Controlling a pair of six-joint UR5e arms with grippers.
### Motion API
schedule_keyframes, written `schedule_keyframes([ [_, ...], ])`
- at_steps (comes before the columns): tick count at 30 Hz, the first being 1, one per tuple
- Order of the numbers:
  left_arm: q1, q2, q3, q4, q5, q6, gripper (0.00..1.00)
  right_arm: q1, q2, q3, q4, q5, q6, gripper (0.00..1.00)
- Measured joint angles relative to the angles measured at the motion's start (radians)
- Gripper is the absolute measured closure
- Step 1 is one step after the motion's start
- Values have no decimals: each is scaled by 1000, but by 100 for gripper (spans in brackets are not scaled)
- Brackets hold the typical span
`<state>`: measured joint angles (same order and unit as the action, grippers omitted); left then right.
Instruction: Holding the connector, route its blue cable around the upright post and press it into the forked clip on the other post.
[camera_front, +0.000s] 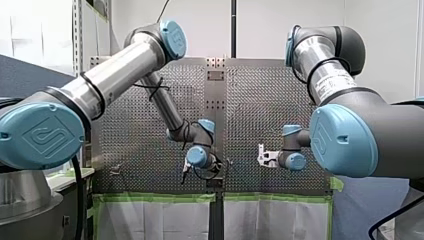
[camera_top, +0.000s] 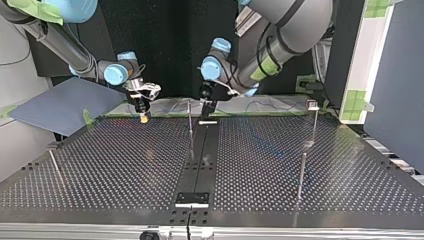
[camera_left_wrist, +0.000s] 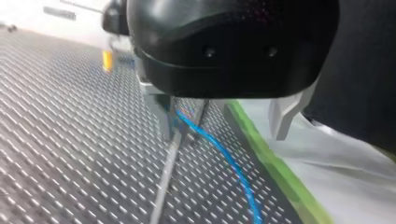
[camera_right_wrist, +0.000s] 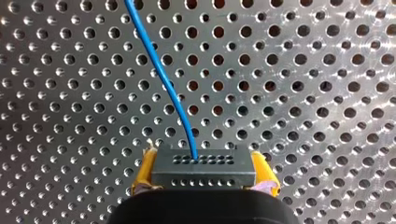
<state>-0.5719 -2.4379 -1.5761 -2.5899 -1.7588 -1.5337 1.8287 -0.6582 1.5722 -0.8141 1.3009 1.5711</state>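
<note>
Right tool (camera_right_wrist: 204, 159) tight on connector (camera_right_wrist: 203, 171), blue cable (camera_right_wrist: 164, 81) plain only in wrist views; left tool (camera_left_wrist: 223, 134) agape.

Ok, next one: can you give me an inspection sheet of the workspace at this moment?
Surface: perforated metal table with a dark strip down its middle.
Job's things: connector held in my right tool; middle post upright; post with a small head at the top view's right, fork too small to tell.
Clutter: nothing seen.
Tools: my right tool shut on the connector, yellow pads either side; my left tool open, metal fingers apart.
Cables: blue cable leaves the connector and runs over the table, passing beside one finger of my left tool.
Surroundings: green tape along the table's edge, white sheet beyond it.
</note>
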Motion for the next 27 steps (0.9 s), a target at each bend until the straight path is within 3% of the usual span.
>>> schedule_keyframes([
  [6, -27, 23, -38, 28, 14, 15, 0, 1, 0, 0, 6, 0, 0, 100],
  [15, -70, 24, -43, 31, 8, 17, 0, 1, 1, 0, 6, 0, 0, 100],
  [27, -88, 24, -43, 32, -21, 13, 0, -1, 1, 0, 5, -1, 0, 100],
])
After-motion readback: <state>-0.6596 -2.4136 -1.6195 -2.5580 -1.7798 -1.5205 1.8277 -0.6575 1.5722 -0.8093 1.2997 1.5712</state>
